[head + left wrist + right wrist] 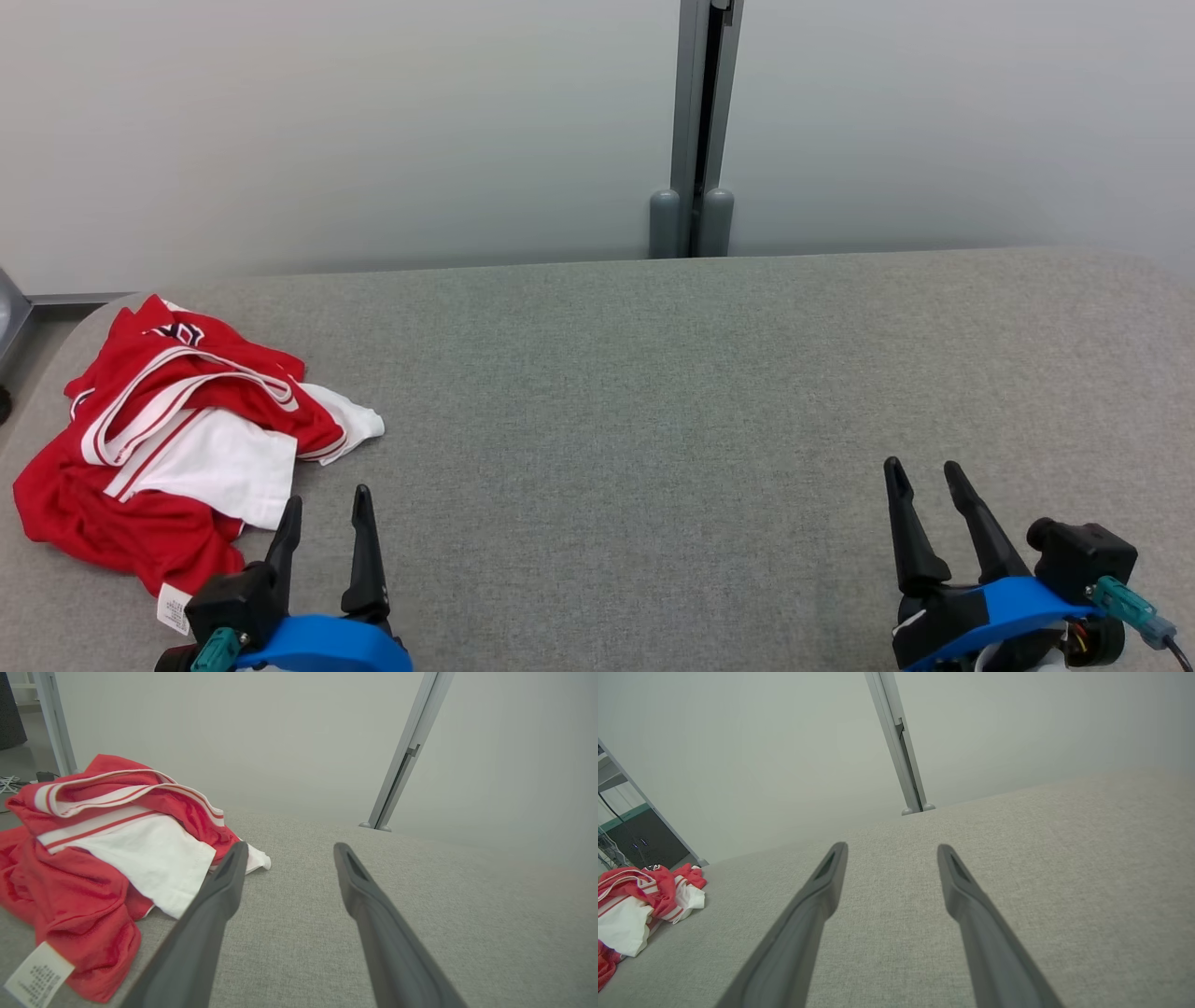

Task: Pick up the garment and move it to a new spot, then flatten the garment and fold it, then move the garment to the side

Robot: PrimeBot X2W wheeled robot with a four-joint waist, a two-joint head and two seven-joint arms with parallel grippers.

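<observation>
Red garment [187,448] crumpled, shape hidden; label [174,609] txt unreadable.

I am looking at a grey upright post [702,121] standing at the far edge of the desk [653,373], which is spreading out in front of the post under a grey woven cover. Two rounded caps [665,224] are sitting at the post's foot. Pale wall panels [327,121] are running off to either side of the post. Far left of the post I am seeing a slim metal leg [56,723], white cables [8,784] lying on the floor, and a dark cabinet [644,842].
</observation>
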